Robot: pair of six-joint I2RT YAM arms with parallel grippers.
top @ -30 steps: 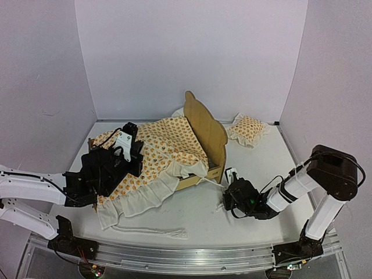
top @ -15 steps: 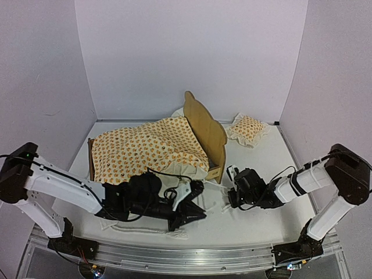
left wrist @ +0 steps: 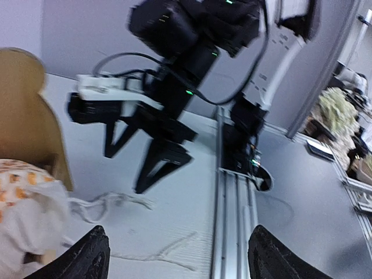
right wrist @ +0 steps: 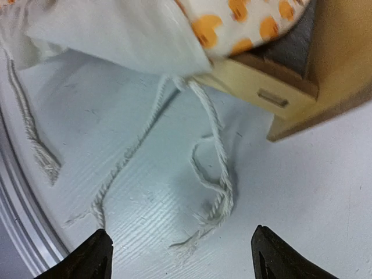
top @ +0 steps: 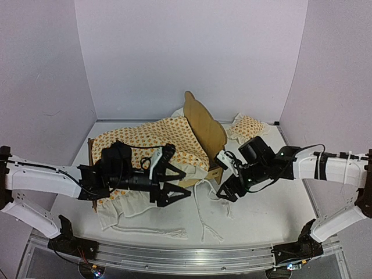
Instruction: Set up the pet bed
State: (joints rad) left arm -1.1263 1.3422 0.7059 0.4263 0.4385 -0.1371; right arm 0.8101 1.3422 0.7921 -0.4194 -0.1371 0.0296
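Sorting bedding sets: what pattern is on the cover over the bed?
The cover has small orange prints, white ruffle; top external view best.

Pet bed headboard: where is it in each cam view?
Top external: headboard at centre, upright at the right end of the bedding.
Left wrist: headboard at the left edge, blurred.
Right wrist: headboard in the top-right corner, close up.
Shared landmark: white cord trailing on the table.

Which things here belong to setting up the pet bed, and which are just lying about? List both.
Job in hand:
- pet bed
- orange-print bedding draped over it
- matching pillow, set apart from the bed

Lying about:
- loose white cord in front of the bed
- blurred background clutter, off the work surface
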